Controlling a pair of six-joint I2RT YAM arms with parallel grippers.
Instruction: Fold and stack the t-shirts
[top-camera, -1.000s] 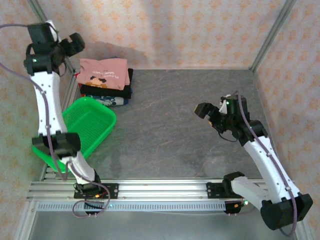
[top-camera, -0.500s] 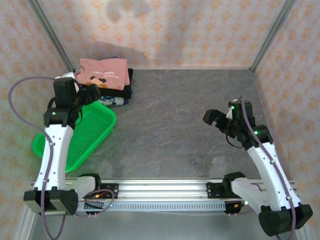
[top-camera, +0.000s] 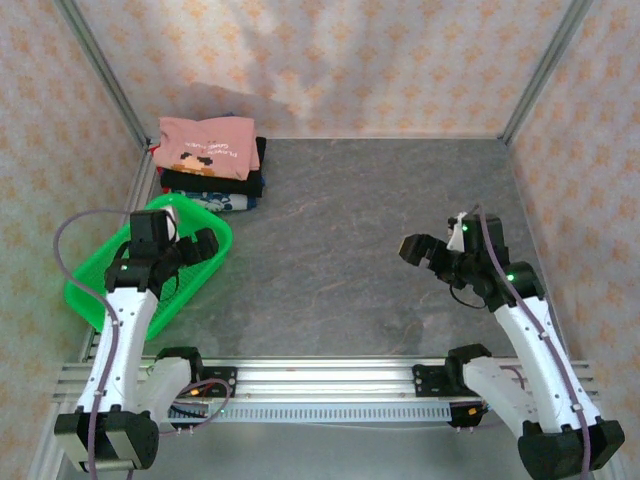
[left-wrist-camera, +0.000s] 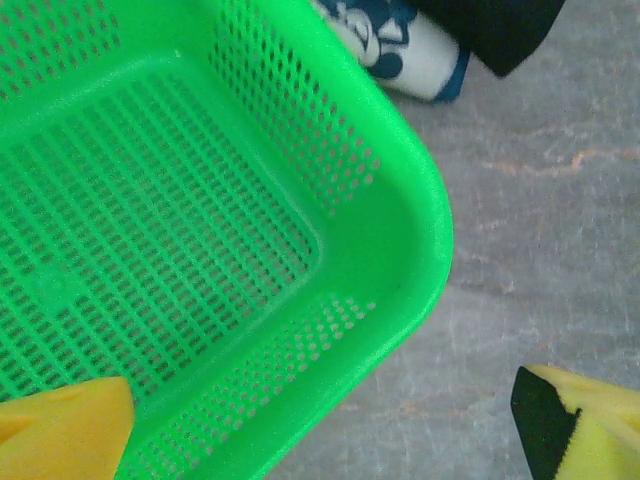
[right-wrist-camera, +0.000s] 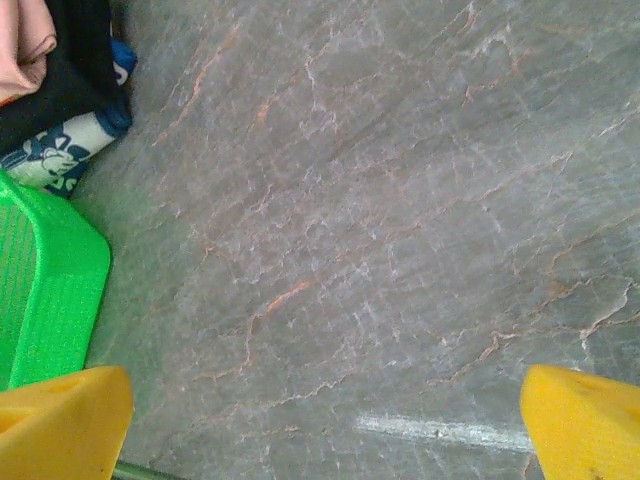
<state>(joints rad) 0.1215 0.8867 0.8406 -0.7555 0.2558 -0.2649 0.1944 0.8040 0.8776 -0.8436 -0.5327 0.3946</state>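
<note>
Left pincer (top-camera: 190, 252) and right pincer (top-camera: 420, 250) hang spread, empty, since we judge the shirts (top-camera: 207, 160) stacked beside the basket (top-camera: 88, 285) finished.

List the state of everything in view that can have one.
pink t-shirt, folded, topmost.
black shirt, folded, under the pink t-shirt.
blue-and-white shirt, folded, under the black shirt.
green basket, upright, nothing seen inside.
left gripper, open, above the green basket, holding nothing.
right gripper, open, above the table, holding nothing.
</note>
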